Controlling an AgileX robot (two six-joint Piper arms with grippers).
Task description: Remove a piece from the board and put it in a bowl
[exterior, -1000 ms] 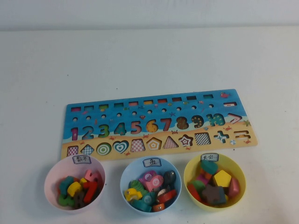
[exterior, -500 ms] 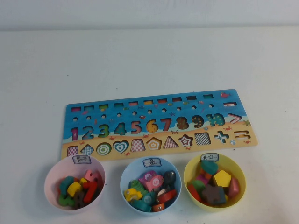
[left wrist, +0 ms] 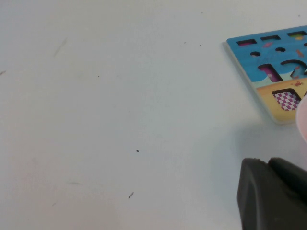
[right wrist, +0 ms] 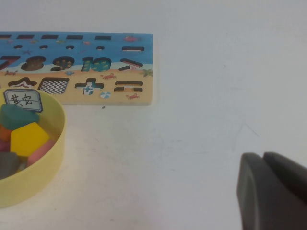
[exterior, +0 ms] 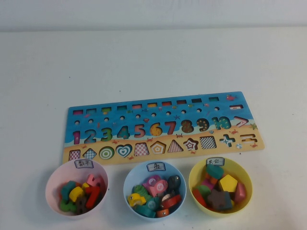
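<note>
The board (exterior: 163, 125) lies across the middle of the table, blue above and sandy below; its triangle slot (exterior: 175, 146) shows only its checked floor. The yellow bowl (exterior: 243, 175) stands in front of the board's right end. In it a red block (exterior: 198, 196), partly covered, lies at the left beside the yellow pentagon (exterior: 228, 183). Neither gripper shows in the high view. My left gripper (left wrist: 267, 162) is shut and empty over bare table off the board's left end (left wrist: 254, 52). My right gripper (right wrist: 263, 155) is shut and empty, right of the yellow bowl (right wrist: 48, 158).
A pink bowl (exterior: 53, 179) with number pieces and a light blue bowl (exterior: 129, 179) with mixed pieces stand in a row left of the yellow bowl. The white table stretches behind the board to a pale back wall.
</note>
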